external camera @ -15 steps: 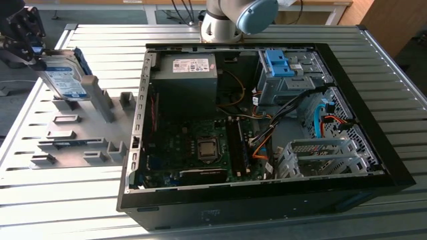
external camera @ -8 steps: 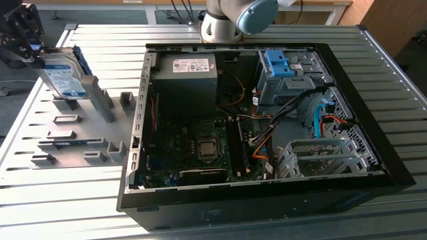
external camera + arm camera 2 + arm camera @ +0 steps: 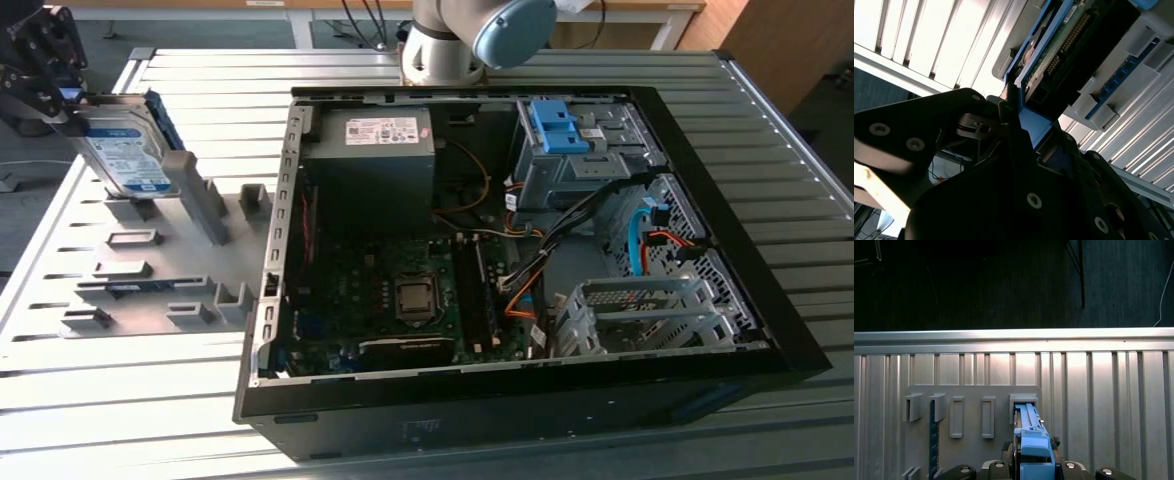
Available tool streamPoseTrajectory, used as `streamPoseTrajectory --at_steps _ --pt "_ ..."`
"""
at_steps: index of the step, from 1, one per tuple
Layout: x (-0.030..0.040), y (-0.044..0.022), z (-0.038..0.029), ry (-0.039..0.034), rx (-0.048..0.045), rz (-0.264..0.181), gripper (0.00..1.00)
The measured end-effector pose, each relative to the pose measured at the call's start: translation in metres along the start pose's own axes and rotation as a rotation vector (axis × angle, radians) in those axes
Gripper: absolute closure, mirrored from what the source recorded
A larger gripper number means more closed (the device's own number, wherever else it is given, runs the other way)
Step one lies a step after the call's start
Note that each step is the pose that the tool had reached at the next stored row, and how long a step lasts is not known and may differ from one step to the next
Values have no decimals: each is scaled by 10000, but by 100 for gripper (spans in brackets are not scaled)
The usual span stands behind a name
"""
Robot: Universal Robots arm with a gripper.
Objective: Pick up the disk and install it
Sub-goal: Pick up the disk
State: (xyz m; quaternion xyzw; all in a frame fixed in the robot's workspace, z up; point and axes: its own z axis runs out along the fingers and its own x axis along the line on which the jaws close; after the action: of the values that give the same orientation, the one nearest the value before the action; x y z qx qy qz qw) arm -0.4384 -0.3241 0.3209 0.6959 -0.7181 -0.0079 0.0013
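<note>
Fingers (image 3: pixel 1010 131): clamped either side of the disk (image 3: pixel 1054 55), on its blue rail
Gripper (image 3: pixel 67 95): above the grey holder plate (image 3: pixel 200 250)
Disk axis: on edge, long axis running from the fingers down toward the plate
Computer case (image 3: pixel 747 330): open, well apart toward the exterior view's right
Writing: disk label white with a blue band, box sticker (image 3: pixel 383 131) white; print illegible

One disk (image 3: pixel 130 152), one computer case (image 3: pixel 507 415)

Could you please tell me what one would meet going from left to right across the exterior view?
the disk standing upright → the dark grey power supply box → the blue latch piece → the black case wall
</note>
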Motion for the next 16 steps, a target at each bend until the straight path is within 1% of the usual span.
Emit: streamPoseTrajectory --at_steps 8,9,16 --pt "0 0 -4 0 0 0 64" --pt "-1 1 -79 0 0 0 64" --pt "-1 1 -88 0 0 0 64"
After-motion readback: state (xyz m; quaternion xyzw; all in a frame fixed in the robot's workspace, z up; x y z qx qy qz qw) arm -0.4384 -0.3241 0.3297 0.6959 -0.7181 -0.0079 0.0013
